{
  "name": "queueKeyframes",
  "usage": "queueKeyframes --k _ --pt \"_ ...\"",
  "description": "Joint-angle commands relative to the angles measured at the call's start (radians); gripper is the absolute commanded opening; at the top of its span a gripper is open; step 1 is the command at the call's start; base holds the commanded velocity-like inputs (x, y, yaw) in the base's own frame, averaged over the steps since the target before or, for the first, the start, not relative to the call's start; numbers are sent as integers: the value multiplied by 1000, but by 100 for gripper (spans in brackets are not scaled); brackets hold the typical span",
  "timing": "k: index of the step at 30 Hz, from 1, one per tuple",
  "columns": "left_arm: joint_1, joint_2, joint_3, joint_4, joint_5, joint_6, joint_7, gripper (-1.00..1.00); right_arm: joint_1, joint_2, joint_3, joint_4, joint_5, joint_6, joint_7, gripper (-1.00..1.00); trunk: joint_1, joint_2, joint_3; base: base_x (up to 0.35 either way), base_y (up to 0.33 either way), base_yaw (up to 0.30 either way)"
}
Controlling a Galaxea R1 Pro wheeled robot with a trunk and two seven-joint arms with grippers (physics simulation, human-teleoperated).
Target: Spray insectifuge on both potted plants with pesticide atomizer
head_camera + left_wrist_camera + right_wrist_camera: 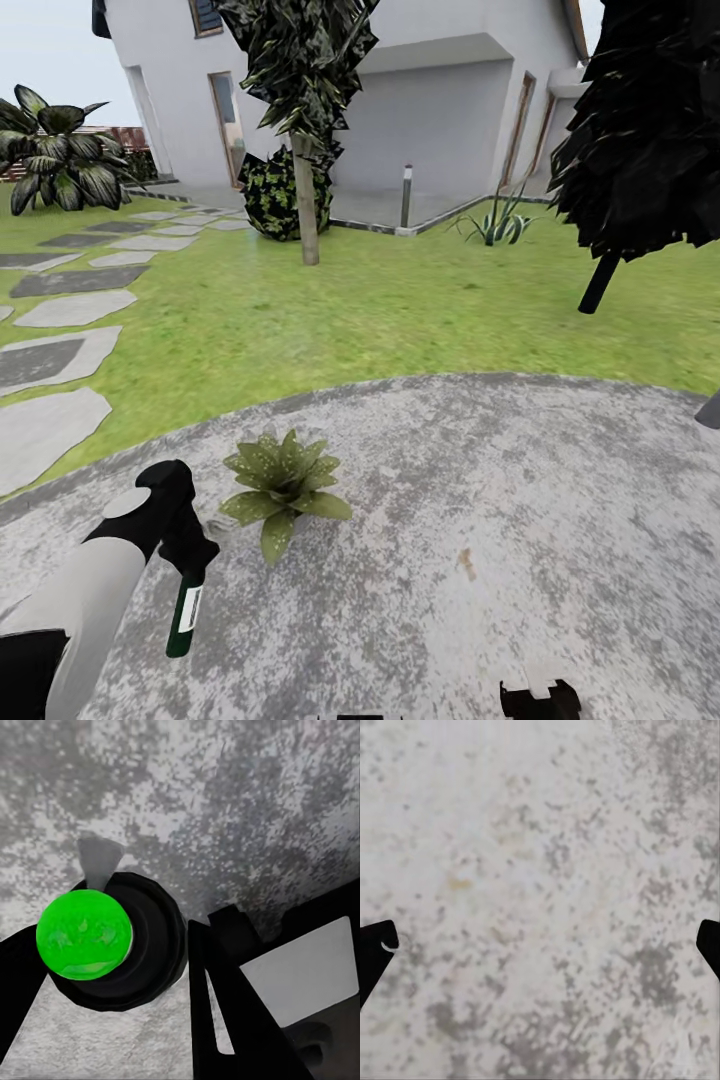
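Rough mottled stone paving (480, 520); glossy green bottle (184, 615).

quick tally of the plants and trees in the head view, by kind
small potted plants on the paving: 1
trees with trunks: 2
striped agave: 1
broad-leaf shrub: 1
dark speckled bush: 1
total: 6

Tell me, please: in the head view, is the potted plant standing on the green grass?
No, the potted plant stands on the grey mottled paving, near its edge, with the lawn beginning further behind it.
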Motion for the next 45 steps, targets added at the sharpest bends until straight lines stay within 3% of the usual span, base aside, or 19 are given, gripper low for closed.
queueKeyframes --k 1,3,7,11,18,25,28,33,38,45 --pt "22 1 3 -4 -11 10 44 -100 -1 -2 -7 3 12 -3 -2 100 0 0 -1 19 0 0" --pt "41 0 5 1 -6 10 97 -100 -1 -7 -5 7 14 -4 -1 100 0 0 -1 6 0 0" --pt "43 -40 5 4 6 10 106 -100 -1 -9 -5 8 15 -3 0 100 0 0 -1 0 0 0" --pt "44 -54 8 -6 8 10 107 -100 -1 -8 -5 7 14 -3 1 100 0 0 -1 13 0 0" --pt "44 -55 65 -11 9 10 107 -100 -1 -4 -5 6 13 -3 -1 100 0 0 -1 257 0 -10" --pt "44 -52 65 -16 9 10 108 -100 -1 -4 -5 6 12 -3 -2 100 0 0 2 49 0 -75" --pt "41 -53 64 -77 9 10 108 -100 -1 -4 -5 5 12 -3 -2 100 0 0 2 34 0 -1" --pt "45 -54 64 -81 9 10 105 -100 -1 -4 -5 6 13 -3 -2 100 0 0 2 28 0 0" --pt "104 -55 63 -88 9 10 105 -100 -1 -4 -5 5 12 -3 -2 100 0 0 2 1 0 0" --pt "115 -56 67 -92 9 10 107 -100 -1 -6 -5 5 13 -3 -2 100 0 0 2 -206 0 0"
